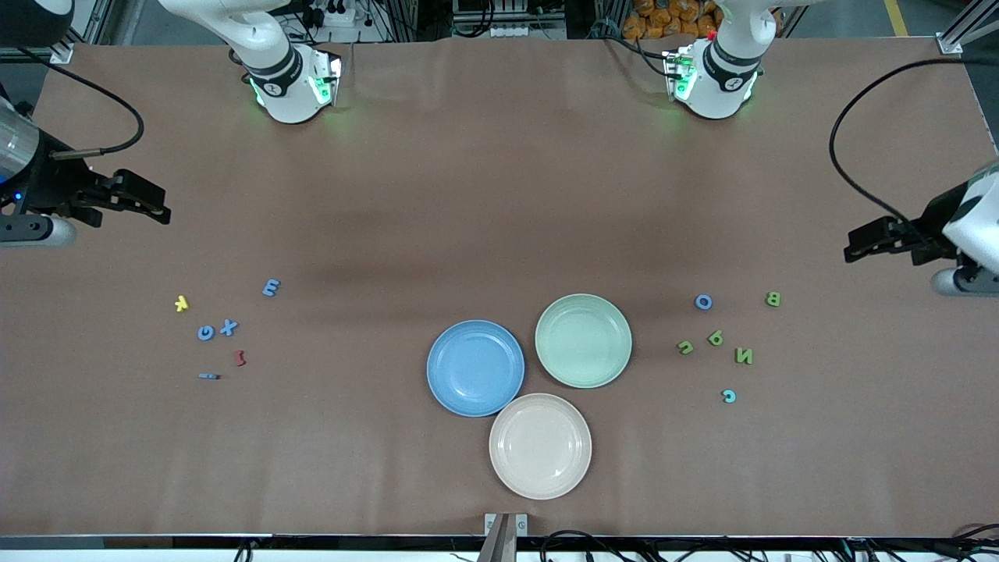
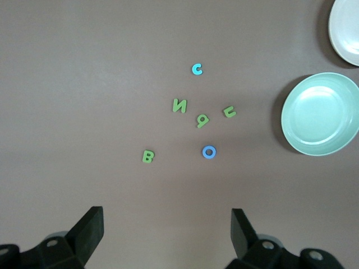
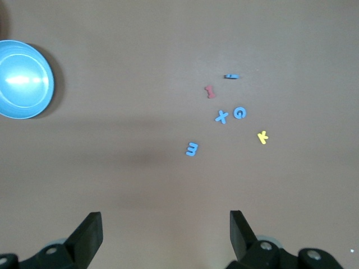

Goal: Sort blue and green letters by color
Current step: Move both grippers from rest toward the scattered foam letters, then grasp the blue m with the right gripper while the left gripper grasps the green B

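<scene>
no letter is sorted yet; both arms move.

the left gripper (image 1: 858, 248) hangs over the table's edge at its own end, fingers apart and empty. so does the right gripper (image 1: 156, 204) at its end.

green letters (image 1: 744, 356) and 2 blue ones lie near the green plate (image 1: 584, 375). blue letters (image 1: 227, 327) lie toward the right arm's edge, well apart from the blue plate (image 1: 475, 402).

next, probably, 1 gripper must lower onto a single letter and pinch it.
</scene>
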